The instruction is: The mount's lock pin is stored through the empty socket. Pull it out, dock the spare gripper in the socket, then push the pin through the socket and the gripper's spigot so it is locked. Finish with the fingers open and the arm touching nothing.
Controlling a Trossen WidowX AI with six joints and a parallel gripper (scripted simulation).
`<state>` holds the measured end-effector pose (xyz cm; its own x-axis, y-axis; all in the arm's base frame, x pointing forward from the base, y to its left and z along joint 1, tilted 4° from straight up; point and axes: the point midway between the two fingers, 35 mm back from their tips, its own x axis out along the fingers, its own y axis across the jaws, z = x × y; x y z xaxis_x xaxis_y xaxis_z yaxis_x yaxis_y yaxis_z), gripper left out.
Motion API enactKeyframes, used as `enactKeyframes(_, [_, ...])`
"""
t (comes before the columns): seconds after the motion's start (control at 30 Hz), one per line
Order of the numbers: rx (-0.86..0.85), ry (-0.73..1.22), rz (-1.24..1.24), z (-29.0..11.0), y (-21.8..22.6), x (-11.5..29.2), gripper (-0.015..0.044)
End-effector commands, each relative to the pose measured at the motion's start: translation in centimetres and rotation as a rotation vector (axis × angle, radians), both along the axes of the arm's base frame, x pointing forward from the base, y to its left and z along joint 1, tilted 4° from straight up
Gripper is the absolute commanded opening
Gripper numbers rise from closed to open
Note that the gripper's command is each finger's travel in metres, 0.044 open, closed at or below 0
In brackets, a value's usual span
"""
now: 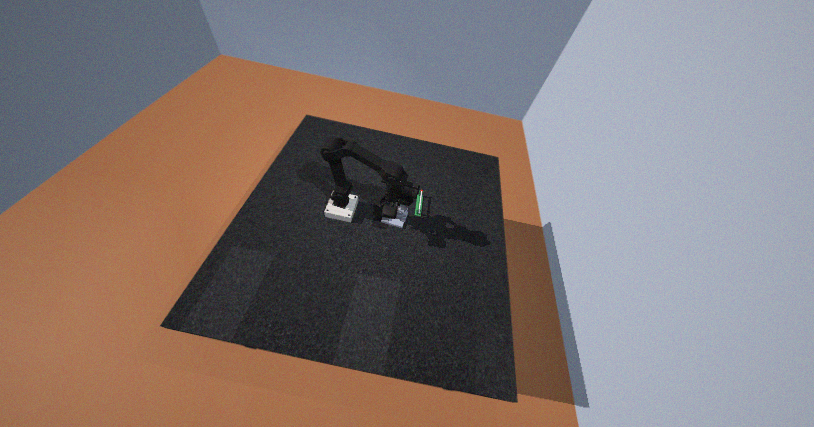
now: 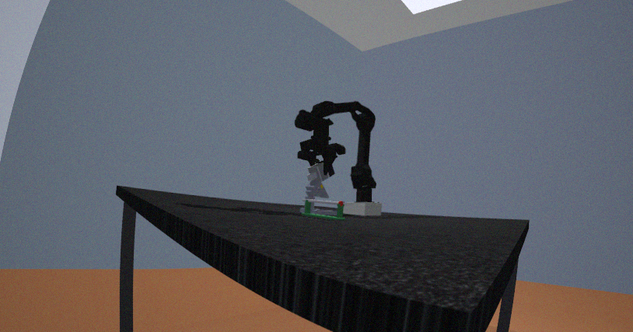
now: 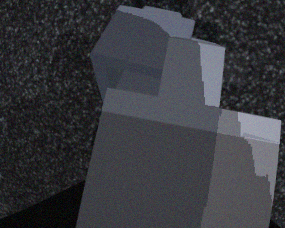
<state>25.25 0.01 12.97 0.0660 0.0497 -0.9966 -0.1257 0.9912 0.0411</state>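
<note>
The spare gripper (image 3: 164,156) is clamped, tilted, in the hand (image 2: 319,159), fingers half apart

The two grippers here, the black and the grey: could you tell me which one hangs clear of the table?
The grey spare gripper, tilted at the grey mount, held by the black gripper.

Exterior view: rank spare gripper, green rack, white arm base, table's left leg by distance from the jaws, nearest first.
1. Spare gripper: held in the gripper, tilted.
2. Green rack: on the table, right beside.
3. White arm base: to the right of the rack.
4. Table's left leg: far left.
</note>
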Motion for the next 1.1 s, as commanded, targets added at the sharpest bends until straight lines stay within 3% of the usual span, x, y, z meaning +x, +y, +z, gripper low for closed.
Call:
enactKeyframes(0.0, [0.006, 0.022, -0.003, 0.3, 1.0, -0.5, 0.0000])
enactKeyframes(0.57, [-0.132, 0.238, -0.107, 1.4, 3.3, -4.1, 0.0000])
enactKeyframes(1.07, [-0.109, 0.247, -0.089, 0.6, 3.4, -2.8, 0.0000])
